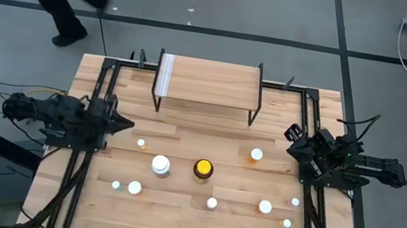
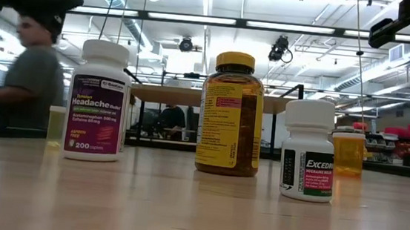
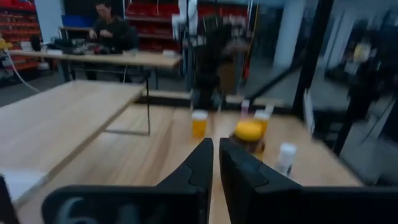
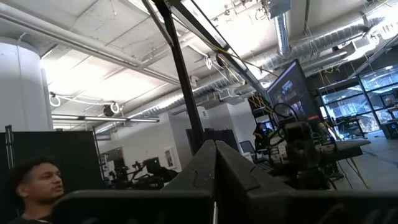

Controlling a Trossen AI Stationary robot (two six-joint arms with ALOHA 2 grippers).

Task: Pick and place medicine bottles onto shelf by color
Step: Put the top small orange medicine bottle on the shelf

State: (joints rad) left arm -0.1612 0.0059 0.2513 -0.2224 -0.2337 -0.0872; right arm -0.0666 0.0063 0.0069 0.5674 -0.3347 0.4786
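High view: the shelf (image 1: 209, 80), a light-wood plank on thin black legs with a whitish strip at its left end, stands at the far middle of the table (image 1: 195, 219) with nothing on it; ten medicine bottles lie scattered nearer than the shelf, well apart, namely one large white bottle (image 1: 161, 165), one dark amber bottle with yellow cap (image 1: 203, 168) just beside it, one orange bottle (image 1: 256, 155) closest to the shelf, and seven small white-capped ones, all but one toward the near edge. Bare wood lies between the shelf's legs and the bottles. The left gripper (image 1: 126, 125) moves above the table's left side, fingers together, holding nothing; the right gripper (image 1: 295, 136) sits at the right edge, tilted upward, fingers together, empty. Low view: the large white bottle (image 2: 99, 100) reads "Tension Headache", "200 caplets"; the amber bottle (image 2: 231, 113) bears a yellow label, print too small to read; a small white bottle (image 2: 309, 151) reads "EXCEDRIN". A person stands behind the table. Left wrist view: closed fingers (image 3: 196, 171) point at the yellow cap and two orange bottles. Right wrist view: closed fingers (image 4: 233, 165) aim at the ceiling.
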